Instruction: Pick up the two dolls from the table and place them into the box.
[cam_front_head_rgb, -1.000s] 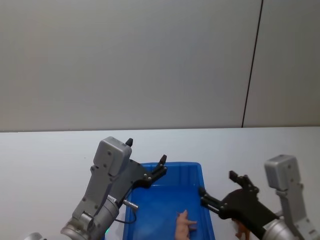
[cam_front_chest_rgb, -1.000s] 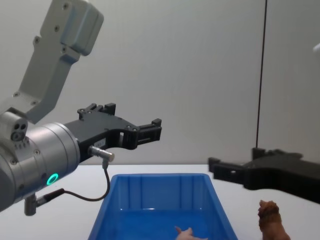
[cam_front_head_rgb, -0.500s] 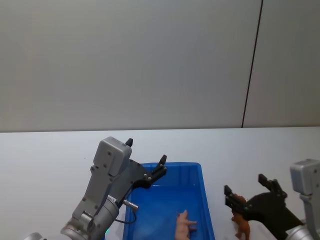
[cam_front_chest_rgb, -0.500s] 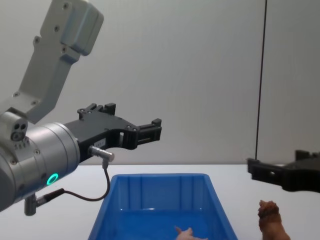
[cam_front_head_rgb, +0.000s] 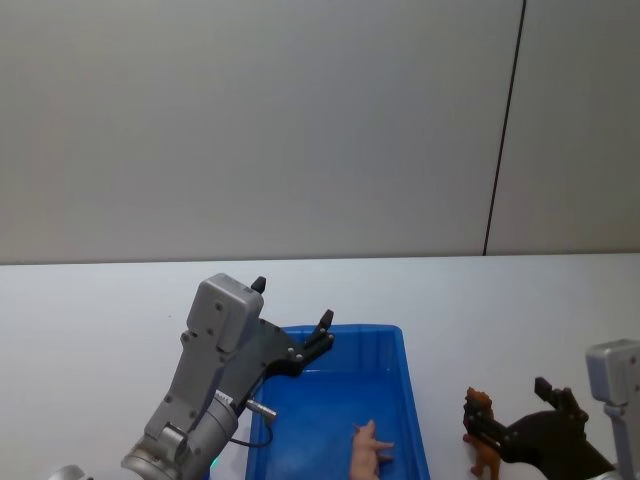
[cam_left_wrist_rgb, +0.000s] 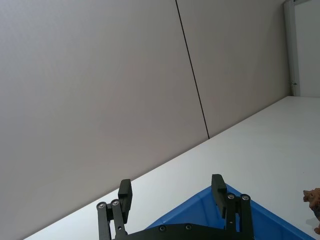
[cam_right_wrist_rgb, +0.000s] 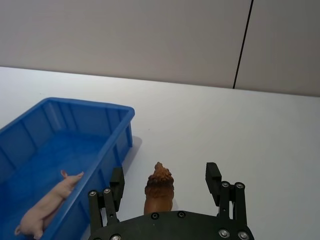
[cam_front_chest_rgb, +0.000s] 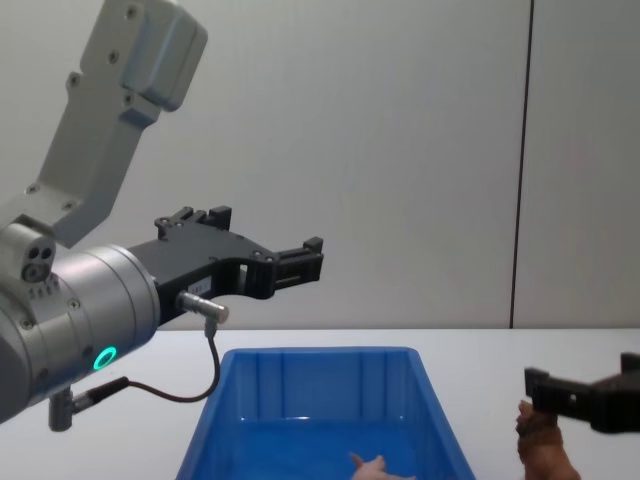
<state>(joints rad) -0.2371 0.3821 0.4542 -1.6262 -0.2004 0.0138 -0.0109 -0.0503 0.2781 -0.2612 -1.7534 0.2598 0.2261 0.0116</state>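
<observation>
the white table (cam_front_head_rgb: 90, 310) carries the blue box (cam_right_wrist_rgb: 95, 104) and brown doll (cam_right_wrist_rgb: 159, 188).

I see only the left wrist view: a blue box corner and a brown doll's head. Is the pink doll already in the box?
Observer: Yes, the pink doll lies on its side inside the box.
Operator: Where is the right hand?
Observer: The right hand is open, low over the table; the brown doll stands upright between its fingers, outside the box.
Operator: And the left hand?
Observer: The left hand hangs open, well above the box's far left corner.
</observation>
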